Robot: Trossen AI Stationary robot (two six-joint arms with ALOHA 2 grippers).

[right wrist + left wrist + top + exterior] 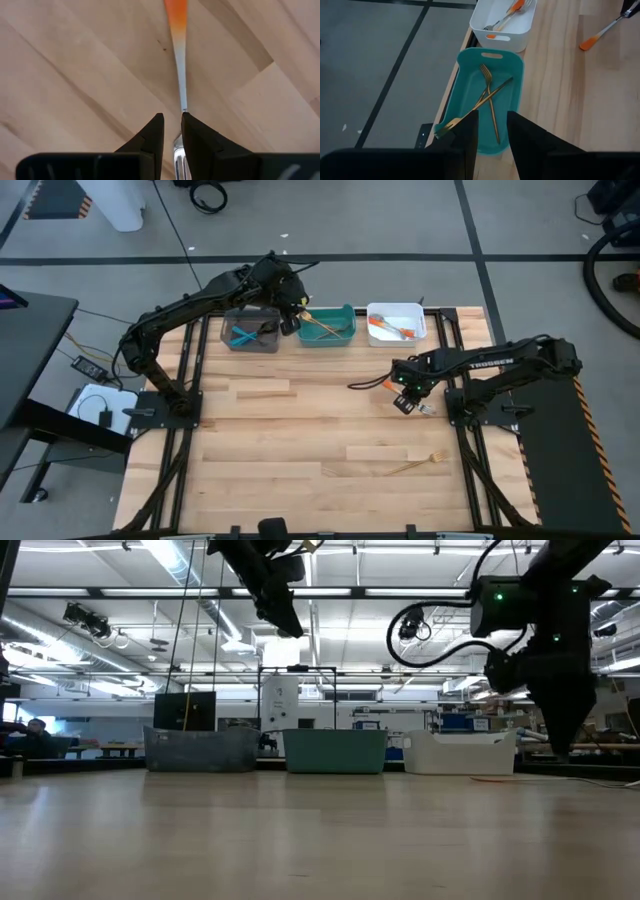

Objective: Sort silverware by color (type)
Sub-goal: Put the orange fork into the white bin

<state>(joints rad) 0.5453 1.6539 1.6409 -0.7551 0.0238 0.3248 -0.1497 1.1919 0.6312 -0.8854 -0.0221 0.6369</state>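
From above, three bins line the table's [260, 440] far edge: a grey bin [232, 341] holding blue utensils [248, 333], a teal bin [345, 339] with gold forks [325, 326], a white bin [420, 316] with orange-handled pieces [388, 330]. A lone gold fork [415, 465] lies near right.

Level view: bins in a row, contents hidden.

Left wrist: left pincer [491, 131], narrowly parted, seemingly empty, over the teal bin.

Right wrist: right pincer [172, 131] partly open over an orange-handled utensil [178, 65].
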